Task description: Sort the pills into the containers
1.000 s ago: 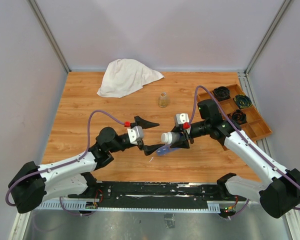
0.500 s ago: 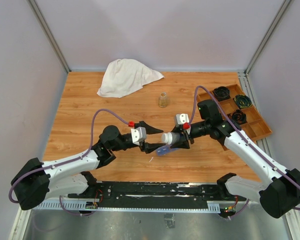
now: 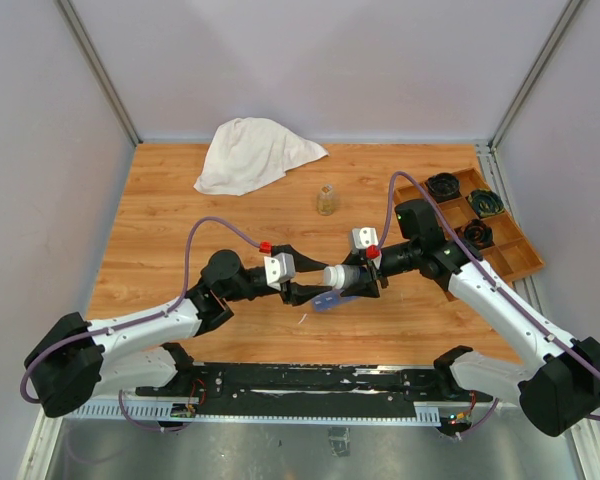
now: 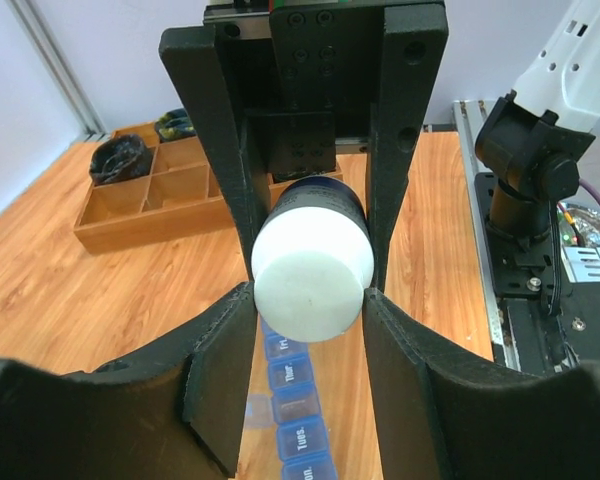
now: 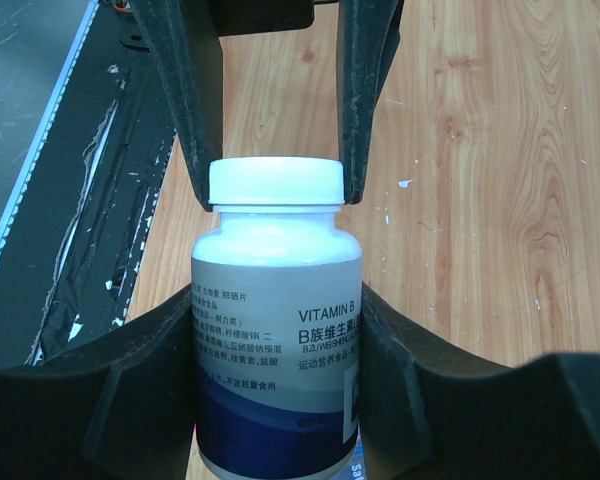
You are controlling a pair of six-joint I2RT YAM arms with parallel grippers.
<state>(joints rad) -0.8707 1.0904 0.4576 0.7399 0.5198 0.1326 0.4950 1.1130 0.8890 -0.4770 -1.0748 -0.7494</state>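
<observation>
A white and blue vitamin bottle (image 3: 342, 276) lies level in the air, and my right gripper (image 3: 360, 278) is shut on its body (image 5: 275, 320). My left gripper (image 3: 320, 277) meets it from the left, both fingers pressed against the white cap (image 4: 310, 280). The opposing left fingers (image 5: 195, 100) flank the cap in the right wrist view. Under the bottle lies the blue strip of containers (image 3: 325, 300), one of its day-labelled compartments (image 4: 298, 410) open. The pills do not show.
A crumpled white cloth (image 3: 252, 152) lies at the back left. A small clear jar (image 3: 327, 200) stands behind the grippers. The brown divided tray (image 3: 500, 255) with dark objects sits at the right edge, and shows too in the left wrist view (image 4: 150, 225).
My left gripper has moved right to the bottle and narrowed its jaws from wide open onto the cap. The right arm and bottle have held still.
</observation>
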